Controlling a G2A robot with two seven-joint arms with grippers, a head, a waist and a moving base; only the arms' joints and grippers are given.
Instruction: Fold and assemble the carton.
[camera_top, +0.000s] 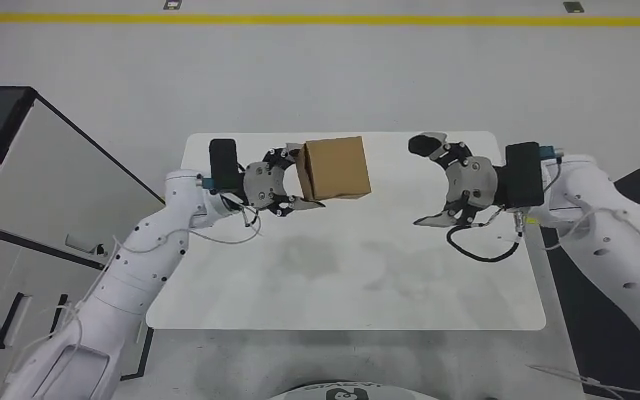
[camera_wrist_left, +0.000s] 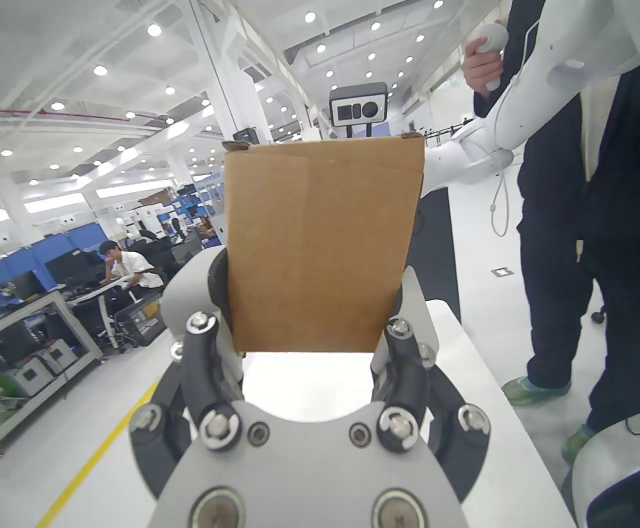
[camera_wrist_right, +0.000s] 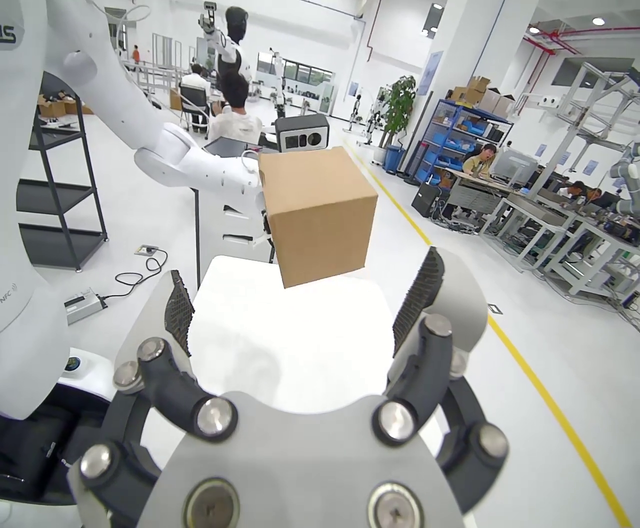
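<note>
A brown cardboard carton (camera_top: 337, 168) is folded into a closed box and held above the white table (camera_top: 350, 290), near its far edge. My left gripper (camera_top: 297, 180) is shut on the carton's left end; in the left wrist view the carton (camera_wrist_left: 320, 240) sits between the fingers (camera_wrist_left: 400, 320). My right gripper (camera_top: 428, 182) stands open at the table's right side, facing the carton with a gap between them. From the right wrist view the carton (camera_wrist_right: 317, 215) hangs clear above the table, beyond the ribbed pads (camera_wrist_right: 420, 295).
A dark-framed panel (camera_top: 60, 170) stands left of the table. A person in dark clothes (camera_wrist_left: 565, 250) stands beside the table, holding a white controller. A yellow floor line (camera_top: 320, 18) runs behind the table.
</note>
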